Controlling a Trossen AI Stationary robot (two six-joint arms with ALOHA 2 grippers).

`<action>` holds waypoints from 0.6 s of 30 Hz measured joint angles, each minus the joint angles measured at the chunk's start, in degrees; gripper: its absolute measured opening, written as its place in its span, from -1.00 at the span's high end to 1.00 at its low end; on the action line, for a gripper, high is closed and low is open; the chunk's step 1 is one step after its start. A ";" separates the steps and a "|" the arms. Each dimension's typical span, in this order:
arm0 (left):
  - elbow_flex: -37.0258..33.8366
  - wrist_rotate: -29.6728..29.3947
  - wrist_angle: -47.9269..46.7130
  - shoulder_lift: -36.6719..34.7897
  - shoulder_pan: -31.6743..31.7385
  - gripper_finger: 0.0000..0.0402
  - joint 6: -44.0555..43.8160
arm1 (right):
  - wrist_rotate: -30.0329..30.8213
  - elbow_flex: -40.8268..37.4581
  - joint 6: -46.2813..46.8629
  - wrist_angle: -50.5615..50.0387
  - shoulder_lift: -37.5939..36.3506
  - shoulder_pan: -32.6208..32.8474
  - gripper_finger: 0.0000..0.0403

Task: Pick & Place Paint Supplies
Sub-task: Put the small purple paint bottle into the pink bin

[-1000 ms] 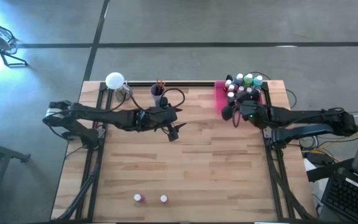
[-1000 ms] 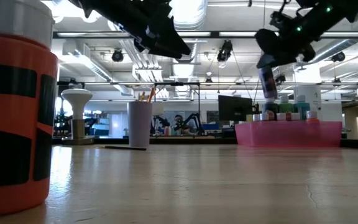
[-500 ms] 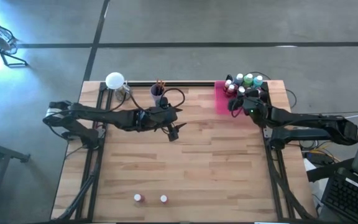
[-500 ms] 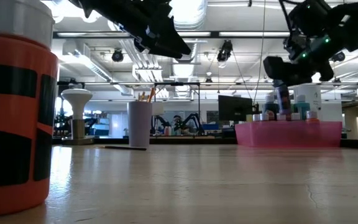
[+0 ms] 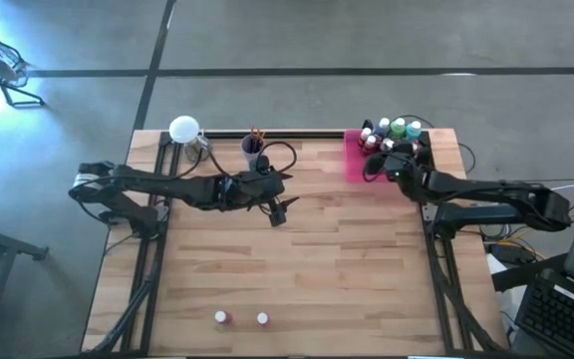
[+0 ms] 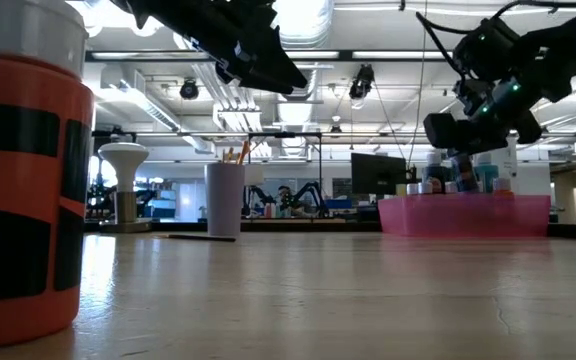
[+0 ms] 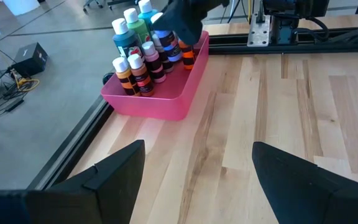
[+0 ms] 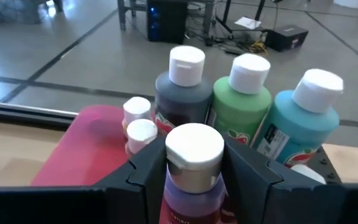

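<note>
A concrete workshop floor surrounds the pale wooden worktop, where we find the action gathered at its far right corner. There the right gripper hangs over the pink tray, its fingers closed partway on a purple paint bottle just below the white cap; the bottle stands upright, long axis vertical, cap toward the wrist. Around it crowd the tray's other bottles: a dark one, a green one and a teal one just beyond. In the low view the right gripper sits level with the bottle tops, so we judge that the move ahead turns on a straight drop into the tray, then a release; whether the bottle's base already rests there, we cannot tell. The left gripper hovers above mid-worktop, jaws spread wide and empty, near a lilac cup. Two small bottles stand alone at the near edge, well apart from both arms, the left gripper somewhat nearer.
</note>
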 joint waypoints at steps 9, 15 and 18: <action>0.00 0.02 -0.02 0.00 0.00 -0.50 0.00 | -0.02 -5.92 -0.42 12.98 5.15 -1.24 0.44; -0.02 0.00 -0.02 0.00 0.00 -0.50 0.00 | -0.06 -9.46 -0.06 20.99 8.82 -2.48 0.32; -0.02 0.01 -0.02 0.00 0.00 -0.50 0.02 | -0.08 -10.61 0.03 24.31 11.16 -3.16 0.32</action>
